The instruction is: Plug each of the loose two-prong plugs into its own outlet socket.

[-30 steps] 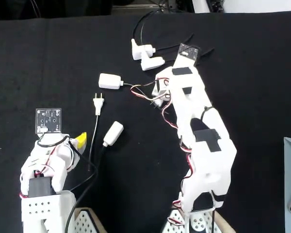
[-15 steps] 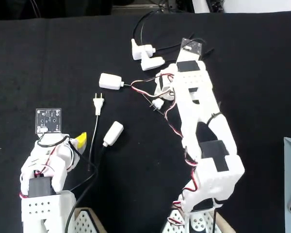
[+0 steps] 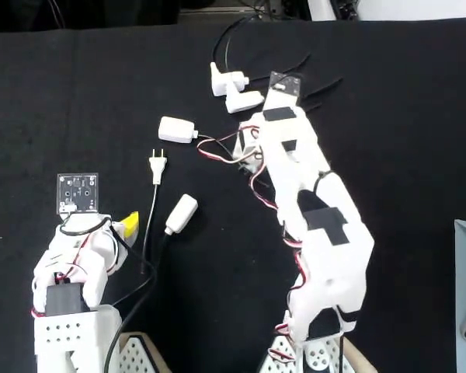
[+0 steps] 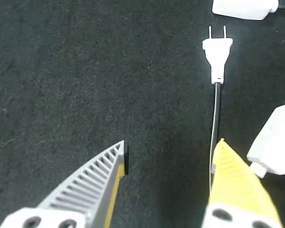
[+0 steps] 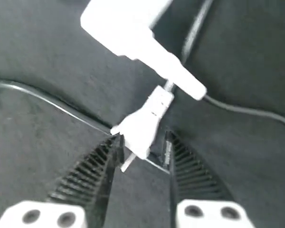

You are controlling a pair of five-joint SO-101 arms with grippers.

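The left gripper is hanging over the black bench at the lower left of the high view. Its jaws are standing wide apart and are gripping nothing, with bare cloth lying between the grey finger and the yellow one.

A loose two-prong plug is lying flat just beyond it, left of centre in the high view. Its prongs are pointing toward the top of the frame, and its thin cord is running back toward the yellow finger. An oblong socket is lying tilted just right of that cord, near the yellow finger but not touching it. A white block is sitting above the plug, a little apart from the prongs.

The right arm is stretching from the lower centre up toward the top middle of the high view. There, two angled white pieces are lying close together with dark cords leading away.

In the right wrist view, the right gripper is standing only narrowly open. A second plug is sitting between its fingertips, against one finger, with a dark sliver showing beside the other, so it is not clamped. A larger white body is lying just beyond that plug.
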